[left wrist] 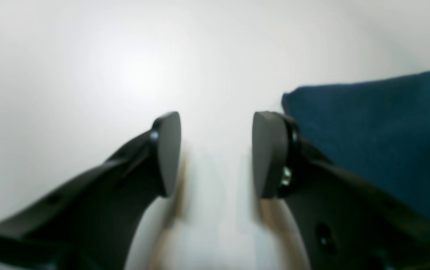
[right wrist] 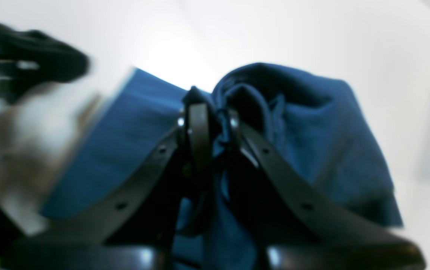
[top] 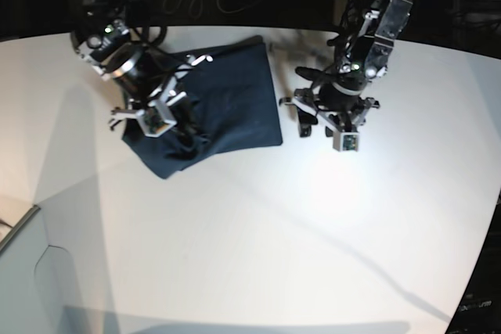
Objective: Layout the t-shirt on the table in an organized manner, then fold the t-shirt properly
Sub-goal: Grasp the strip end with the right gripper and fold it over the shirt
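From the left wrist, the left pincer [left wrist: 217,153] gapes empty over the smooth white tabletop [left wrist: 87,67], the dark navy-blue cotton t-shirt [left wrist: 380,138] just beside it; the right wrist shows the right pincer [right wrist: 215,123] pinching bunched cloth; the base view shows the shirt lying mostly folded under the right arm.

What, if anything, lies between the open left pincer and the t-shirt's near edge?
Nothing visible. The left pincer hangs open over bare table, with the t-shirt right beside one finger. The right pincer is shut on the shirt's fabric.

Base view: t-shirt [top: 227,99] on the counter [top: 258,232] at 11 o'clock; right gripper [top: 184,132] upon it, left gripper [top: 309,127] beside, at 1 o'clock.
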`<state>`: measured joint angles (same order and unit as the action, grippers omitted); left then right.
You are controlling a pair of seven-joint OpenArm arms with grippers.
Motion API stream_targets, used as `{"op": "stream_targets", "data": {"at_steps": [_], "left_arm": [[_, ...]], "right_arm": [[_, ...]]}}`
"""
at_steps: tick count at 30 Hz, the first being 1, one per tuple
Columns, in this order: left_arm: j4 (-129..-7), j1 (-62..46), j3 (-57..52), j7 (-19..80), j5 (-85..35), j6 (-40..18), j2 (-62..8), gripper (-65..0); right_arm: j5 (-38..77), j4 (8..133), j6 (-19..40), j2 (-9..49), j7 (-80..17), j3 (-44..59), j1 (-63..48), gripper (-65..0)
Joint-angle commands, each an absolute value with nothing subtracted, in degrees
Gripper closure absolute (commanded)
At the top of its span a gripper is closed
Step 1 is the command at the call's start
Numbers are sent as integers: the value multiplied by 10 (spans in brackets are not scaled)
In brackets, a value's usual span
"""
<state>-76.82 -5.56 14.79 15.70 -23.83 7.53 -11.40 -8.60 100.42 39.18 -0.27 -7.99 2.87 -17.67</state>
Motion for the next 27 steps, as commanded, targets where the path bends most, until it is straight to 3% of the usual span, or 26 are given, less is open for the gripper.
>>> {"op": "stream_targets", "data": {"at_steps": [1, 7, 19, 27], "left_arm": [[-776, -51, 146, 147, -238, 74, -115, -297], [-775, -44, 147, 147, -238, 74, -115, -296], [-782, -58, 143, 148, -238, 74, -124, -295], [-851, -96, 142, 148, -276, 74, -180, -295]], "right_arm": [[-76, 1015, 400, 0, -65, 18, -175, 0], [-76, 989, 400, 8, -66, -50, -169, 0], [-77, 915, 400, 29, -66, -48, -104, 0], [-77, 865, 400, 41, -66, -48, -71, 0]]}}
